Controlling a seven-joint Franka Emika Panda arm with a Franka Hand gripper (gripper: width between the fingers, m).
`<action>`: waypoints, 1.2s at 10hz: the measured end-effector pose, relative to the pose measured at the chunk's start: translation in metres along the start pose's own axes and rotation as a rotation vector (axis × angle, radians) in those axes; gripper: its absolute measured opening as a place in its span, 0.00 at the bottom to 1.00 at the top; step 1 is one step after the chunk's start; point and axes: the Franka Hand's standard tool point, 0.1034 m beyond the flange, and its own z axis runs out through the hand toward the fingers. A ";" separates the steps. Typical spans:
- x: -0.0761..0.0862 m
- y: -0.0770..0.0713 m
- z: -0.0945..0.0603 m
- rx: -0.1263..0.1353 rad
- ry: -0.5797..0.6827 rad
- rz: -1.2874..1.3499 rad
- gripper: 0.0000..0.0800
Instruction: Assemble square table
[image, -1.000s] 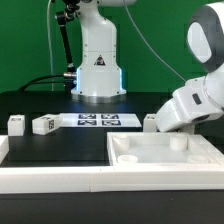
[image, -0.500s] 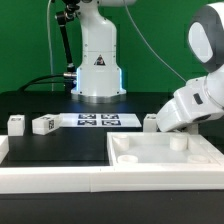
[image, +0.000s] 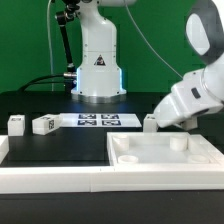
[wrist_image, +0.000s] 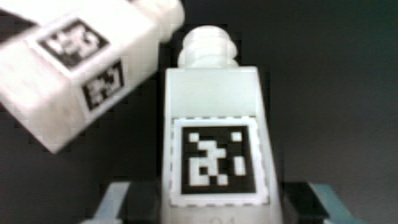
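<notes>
The square tabletop (image: 165, 152) is a white slab with round sockets at its corners, lying at the front on the exterior view's right. My gripper (image: 158, 119) is low behind its far edge, beside a white tagged leg (image: 150, 123). In the wrist view my gripper (wrist_image: 217, 198) is shut on a white leg (wrist_image: 214, 120) that is just off the black table, with a finger (wrist_image: 125, 202) pressed on each side. A second tagged leg (wrist_image: 80, 60) lies aslant right beside it. Two more legs (image: 15, 124) (image: 43, 124) lie on the exterior view's left.
The marker board (image: 98, 120) lies at the back middle, before my arm's white base (image: 98, 70). A long white rail (image: 50, 178) edges the front of the black work surface.
My arm's wrist and forearm have risen and tilted upward, while the gripper tip has stayed at the leg. The held leg has risen; the other legs and tabletop have not moved.
</notes>
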 end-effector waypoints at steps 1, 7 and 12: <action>-0.008 0.002 -0.010 -0.004 0.005 -0.013 0.36; -0.005 0.021 -0.034 -0.024 0.237 -0.057 0.36; -0.026 0.061 -0.074 -0.062 0.620 -0.034 0.36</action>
